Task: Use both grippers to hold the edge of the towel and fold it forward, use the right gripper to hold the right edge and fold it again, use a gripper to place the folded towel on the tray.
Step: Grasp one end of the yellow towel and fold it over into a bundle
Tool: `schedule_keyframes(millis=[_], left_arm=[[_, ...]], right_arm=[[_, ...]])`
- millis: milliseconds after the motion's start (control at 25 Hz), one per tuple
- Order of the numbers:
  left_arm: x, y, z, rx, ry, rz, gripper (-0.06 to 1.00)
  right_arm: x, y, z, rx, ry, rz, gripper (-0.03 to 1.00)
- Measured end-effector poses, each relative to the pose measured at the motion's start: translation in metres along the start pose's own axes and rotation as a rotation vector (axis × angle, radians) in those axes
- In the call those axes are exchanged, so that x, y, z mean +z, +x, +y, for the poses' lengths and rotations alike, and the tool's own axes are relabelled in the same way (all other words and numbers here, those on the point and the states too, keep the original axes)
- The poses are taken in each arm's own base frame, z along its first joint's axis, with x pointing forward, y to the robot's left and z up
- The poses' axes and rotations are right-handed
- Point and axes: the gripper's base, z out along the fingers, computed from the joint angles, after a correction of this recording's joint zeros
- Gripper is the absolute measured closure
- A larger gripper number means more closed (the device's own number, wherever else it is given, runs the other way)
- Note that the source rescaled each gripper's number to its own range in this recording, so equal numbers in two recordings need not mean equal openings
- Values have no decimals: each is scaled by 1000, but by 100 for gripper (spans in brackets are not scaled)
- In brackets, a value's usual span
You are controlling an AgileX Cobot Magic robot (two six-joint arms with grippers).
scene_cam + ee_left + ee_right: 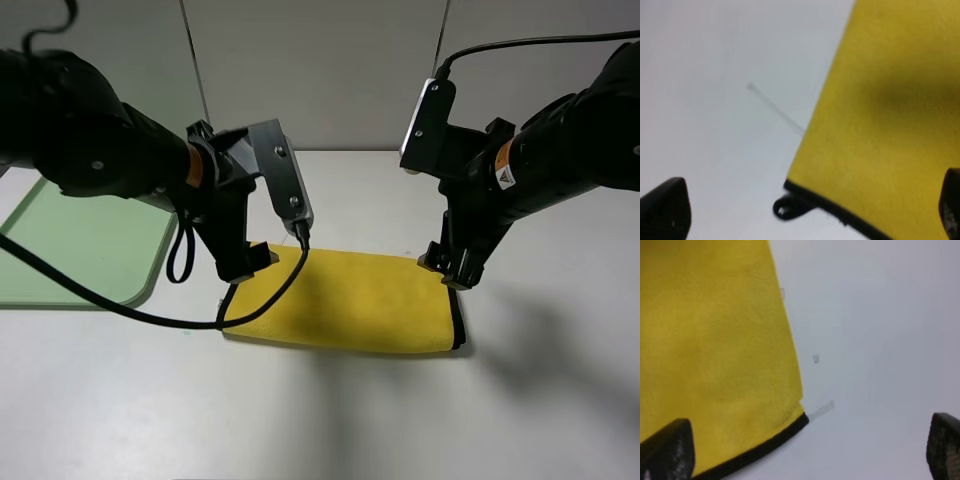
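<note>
My left end effector (243, 263) hangs with its fingers spread wide and nothing between them, over the towel's left rear corner. The right end effector (456, 270) is equally spread and empty over the right rear corner. Whether either fingertip touches the cloth I cannot tell. The only label I can find is a small triangular warning sticker (503, 178) on the right arm, and its print is too small to read. The towel (350, 300) carries no writing that I can see. It lies flat on the white worktop (300, 420) as a wide yellow rectangle, with its black edge (458, 322) showing down the right side and a small black loop (786, 208) at the left corner. The left wrist view is blurred, so the loop is soft. The green tray (100, 240) sits to the left, apart from the towel, cut off by the frame and partly hidden behind my left arm.
</note>
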Motion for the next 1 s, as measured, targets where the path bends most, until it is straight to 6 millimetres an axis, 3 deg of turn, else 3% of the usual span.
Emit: schedule_keyframes(millis=[280, 480, 760, 1000], left_arm=[[-65, 1, 12, -242, -56, -30, -6], [-109, 5, 9, -414, -12, -68, -6], [-162, 17, -8, -590, 108, -129, -6], [-182, 56, -40, -677, 138, -138, -6]], right_arm=[[-24, 3, 1, 162, -26, -3, -3], [-39, 6, 4, 230, -55, 0, -3], [-56, 10, 8, 311, -100, -5, -3], [-60, 12, 12, 343, -138, 17, -3]])
